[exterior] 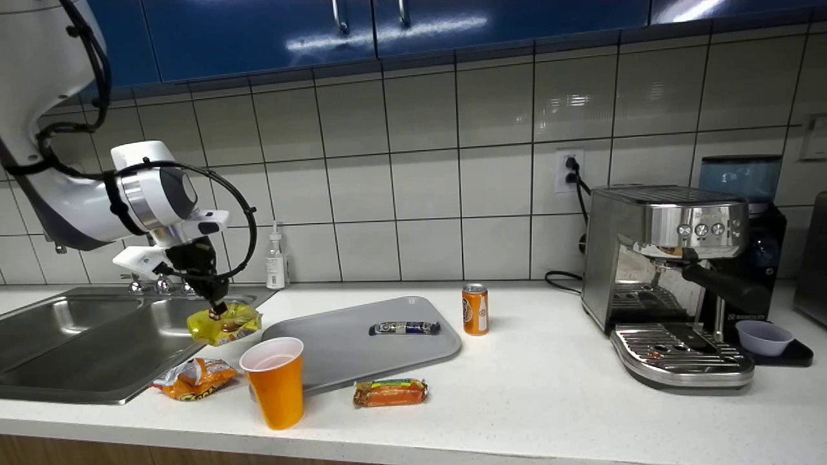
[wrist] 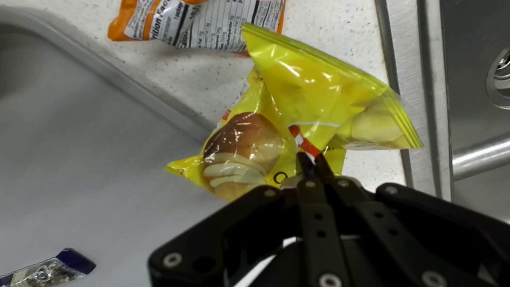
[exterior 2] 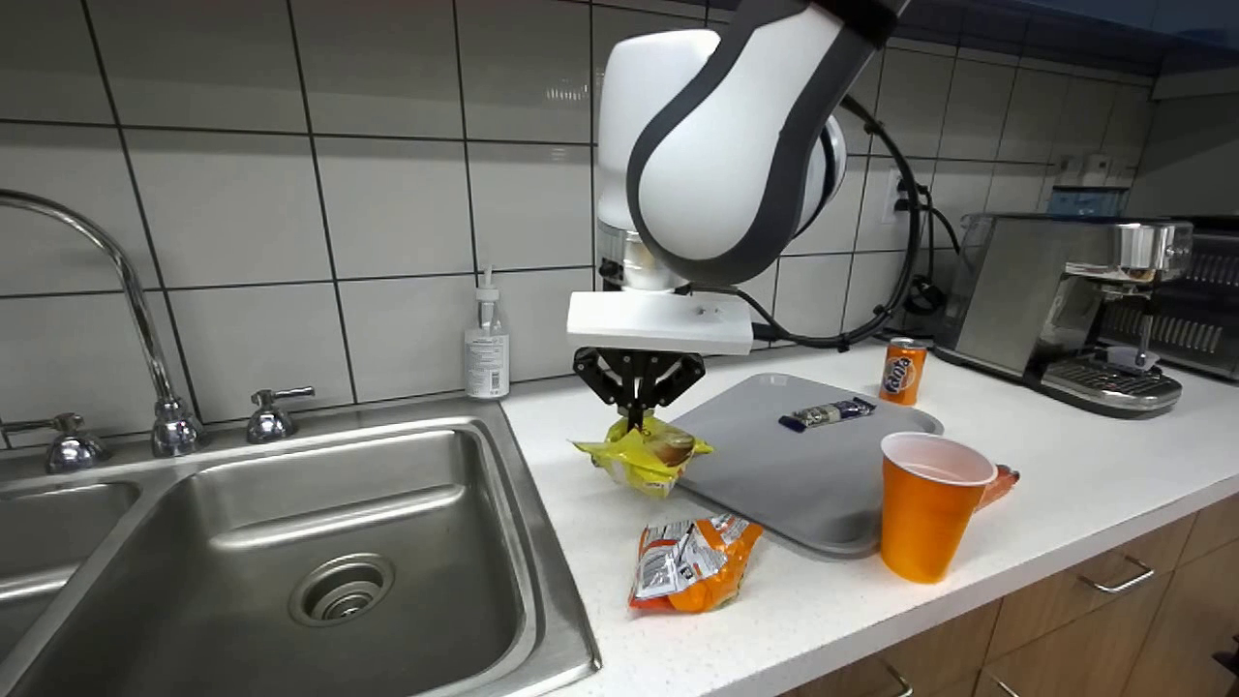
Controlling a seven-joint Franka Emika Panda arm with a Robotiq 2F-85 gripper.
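Black, bolt-jointed jaws pinch a glossy, crinkled yellow plastic packet (wrist: 287, 115), held above the speckled white counter (wrist: 179, 75), near a smooth, grey, round-cornered tray (exterior 2: 799, 474) and a crumpled, shiny orange-and-white bag (exterior 2: 692, 566).

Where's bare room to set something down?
Free: counter between soda can and espresso machine; tray between blue-ended bar and cup. Crowded: strip between tray and sink, where the orange bag lies and the fingers hold the yellow packet above.
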